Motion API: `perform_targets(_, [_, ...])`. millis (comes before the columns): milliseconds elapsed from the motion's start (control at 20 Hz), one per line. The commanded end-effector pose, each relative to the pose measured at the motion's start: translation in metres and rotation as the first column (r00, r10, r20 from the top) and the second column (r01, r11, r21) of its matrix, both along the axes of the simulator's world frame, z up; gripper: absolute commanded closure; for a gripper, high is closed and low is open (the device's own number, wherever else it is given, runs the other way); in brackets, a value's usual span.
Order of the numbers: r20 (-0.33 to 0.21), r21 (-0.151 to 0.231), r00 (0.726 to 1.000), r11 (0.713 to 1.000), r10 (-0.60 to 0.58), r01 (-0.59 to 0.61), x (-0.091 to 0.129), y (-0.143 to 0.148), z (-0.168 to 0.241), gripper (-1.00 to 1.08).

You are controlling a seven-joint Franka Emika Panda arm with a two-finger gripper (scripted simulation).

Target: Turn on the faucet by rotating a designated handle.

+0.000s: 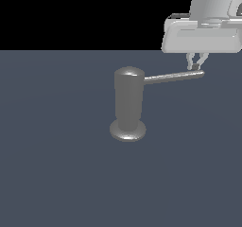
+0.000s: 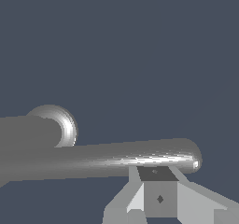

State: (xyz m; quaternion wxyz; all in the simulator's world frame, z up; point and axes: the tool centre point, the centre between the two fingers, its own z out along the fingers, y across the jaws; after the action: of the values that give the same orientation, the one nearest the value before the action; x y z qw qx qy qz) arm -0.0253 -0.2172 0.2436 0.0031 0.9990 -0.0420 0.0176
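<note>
Faucet (image 1: 128,103) upright mid-bench (image 1: 56,174). Handle (image 1: 172,77) juts toward exterior view's right. My end effector (image 1: 196,66) nearly closed (fingers together, gripping nothing), at handle tip. Judgement: push sideways near tip, keep contact steady.

A flat, matte slate-blue table (image 1: 56,174) fills the lower part of the exterior view, plain and evenly lit. Behind the table's far edge lies a featureless black backdrop (image 1: 71,13), meeting it in a straight horizontal line.
</note>
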Motion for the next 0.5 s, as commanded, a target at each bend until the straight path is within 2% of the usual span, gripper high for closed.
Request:
perform_targets(0, [-0.010,0.003,1.000,1.000,0.007,-0.007,0.009,0.005,-0.008,1.08])
perform_targets(450, [-0.017,0.005,1.000,1.000,0.000,0.000,0.036,0.004,-0.011,1.08])
